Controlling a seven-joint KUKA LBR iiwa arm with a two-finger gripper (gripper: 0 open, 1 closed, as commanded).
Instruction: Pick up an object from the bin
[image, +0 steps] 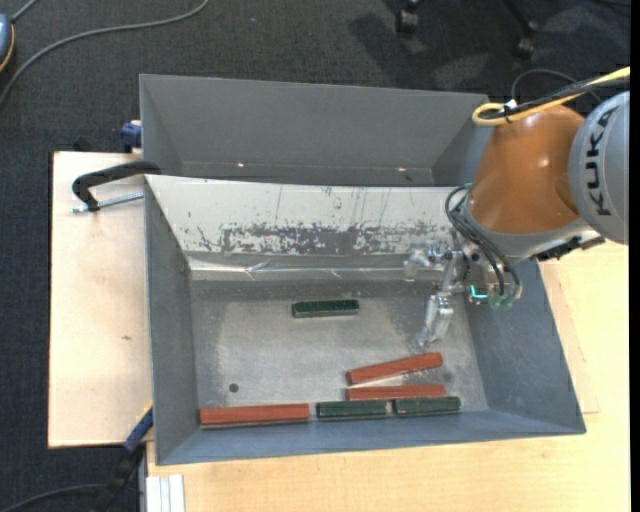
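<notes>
My gripper (436, 325) hangs in the right part of the bin, just above the floor. Right below it lies a red flat bar (394, 370), tilted, its right end closest to the gripper. A second red bar (396, 393) lies in front of that one, partly under it. Along the front wall, a dark green bar (427, 405) sits beneath them. Nothing shows in the gripper.
Another dark green bar (352, 409) and a long red bar (254, 414) lie in a row along the front wall. One dark green bar (325, 309) lies alone in the middle of the floor. The arm's orange cover stands over the right rim.
</notes>
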